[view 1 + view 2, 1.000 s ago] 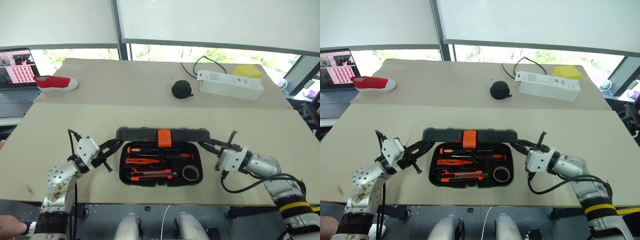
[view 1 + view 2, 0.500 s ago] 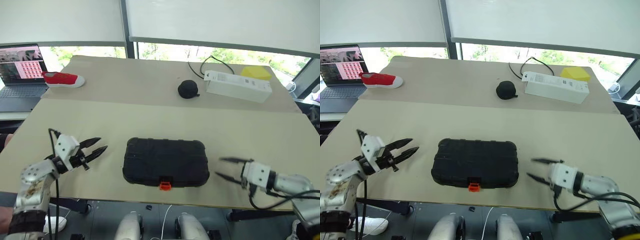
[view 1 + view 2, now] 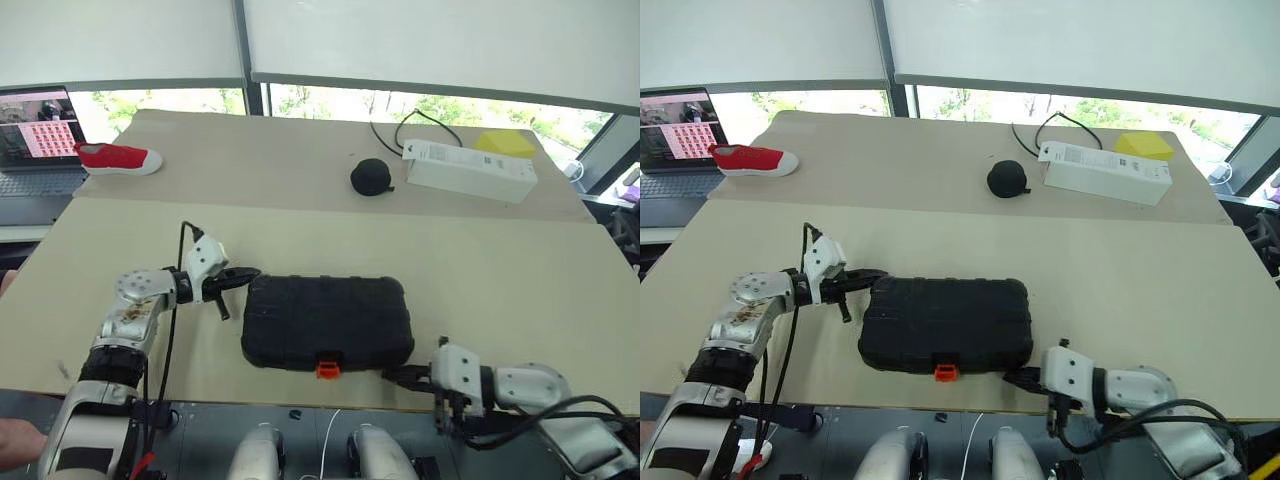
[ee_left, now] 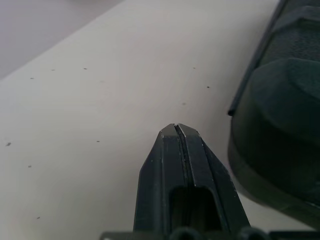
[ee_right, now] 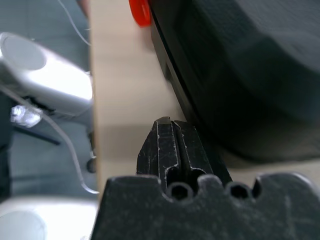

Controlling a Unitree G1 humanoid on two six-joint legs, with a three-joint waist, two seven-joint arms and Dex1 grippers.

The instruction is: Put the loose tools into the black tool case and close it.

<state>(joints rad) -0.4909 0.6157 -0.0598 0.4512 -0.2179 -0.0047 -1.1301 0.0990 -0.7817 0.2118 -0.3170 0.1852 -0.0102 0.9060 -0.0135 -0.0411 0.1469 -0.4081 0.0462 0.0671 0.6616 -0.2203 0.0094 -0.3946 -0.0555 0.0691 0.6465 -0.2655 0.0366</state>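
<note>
The black tool case (image 3: 328, 323) lies lid up, closed, near the front edge of the bench (image 3: 480, 270), its orange latch (image 3: 326, 369) facing the near side. No loose tools lie out on the bench, so they are judged to be inside.

The left pincer (image 3: 247, 273) is closed and empty, its tip right at the case's far-left corner. The right pincer (image 3: 1018, 379) is closed too, empty, low at the near-right corner by the bench edge.

Risks: the latch may not be snapped home, and whether it is cannot be told from here. A push from either closed pincer could slide the case toward the near edge, since it sits close to it. A poke at a corner could also spin the case rather than seat the lid.

The head views give the layout: a red shoe (image 3: 111, 159) far left, a small round black pouch (image 3: 368, 176) and a white box (image 3: 470, 169) far back, all well apart from the case. The left wrist view shows its fingers (image 4: 192, 160) pressed together just beside the case shell. The right wrist view shows the latch from close and the case's lower edge.
</note>
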